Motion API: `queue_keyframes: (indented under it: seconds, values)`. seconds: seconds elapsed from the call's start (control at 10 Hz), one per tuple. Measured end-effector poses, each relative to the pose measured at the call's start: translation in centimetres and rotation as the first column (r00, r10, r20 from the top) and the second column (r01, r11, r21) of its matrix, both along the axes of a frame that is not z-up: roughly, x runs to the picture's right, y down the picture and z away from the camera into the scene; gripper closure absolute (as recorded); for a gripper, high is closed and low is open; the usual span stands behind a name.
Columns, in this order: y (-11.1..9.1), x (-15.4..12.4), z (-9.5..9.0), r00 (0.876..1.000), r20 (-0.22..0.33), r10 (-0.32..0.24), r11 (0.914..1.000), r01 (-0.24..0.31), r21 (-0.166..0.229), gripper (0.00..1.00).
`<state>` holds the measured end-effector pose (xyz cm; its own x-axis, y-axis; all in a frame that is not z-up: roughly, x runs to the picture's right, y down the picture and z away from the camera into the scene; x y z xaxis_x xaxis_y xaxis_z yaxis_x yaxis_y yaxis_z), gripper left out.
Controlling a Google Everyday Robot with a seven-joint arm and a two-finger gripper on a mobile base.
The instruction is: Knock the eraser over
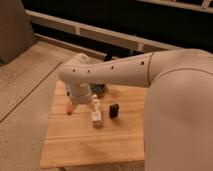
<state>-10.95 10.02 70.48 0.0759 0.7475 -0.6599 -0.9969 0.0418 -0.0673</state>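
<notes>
floor [25,100]: pale speckled ground to the left of the table, with nothing of the task on it.
table [90,147]: a low wooden top; everything that matters stands on its back half, and the front planks are bare.
gripper [74,104]: hangs pointing down from the arm's bend, well above the left part of the table. It is partly open. There is an orange-red patch [69,111] at its lower end, and I cannot tell whether that belongs to it or is a separate thing.
bottle [95,113]: cream-white and upright, just right of the gripper and directly between it and the eraser. A straight sideways sweep would likely hit it first.
dark object [98,90]: behind the bottle, partly under the arm and too dim to name.
eraser [114,110]: a small black block standing on end, just right of the bottle and apart from it. It is not yet knocked over. Because it is taller than its base, a light push near the top should tip it.
arm [145,75]: thick and white, it reaches in from the right across the back of the table, which puts the gripper beyond the eraser.
next move: probably go round or over the bottle, then nudge the eraser.
</notes>
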Motion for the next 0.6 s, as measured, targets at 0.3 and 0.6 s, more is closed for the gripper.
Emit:
queue_keyframes:
  seconds: [0.3, 0.6]
  values:
    - [0.5, -0.1, 2.4, 0.997, -0.056, 0.044, 0.9939, -0.05, -0.098, 0.35]
    - [0.6, 0.3, 3.7, 0.987, -0.12, 0.107, 0.9848, -0.122, -0.124, 0.35]
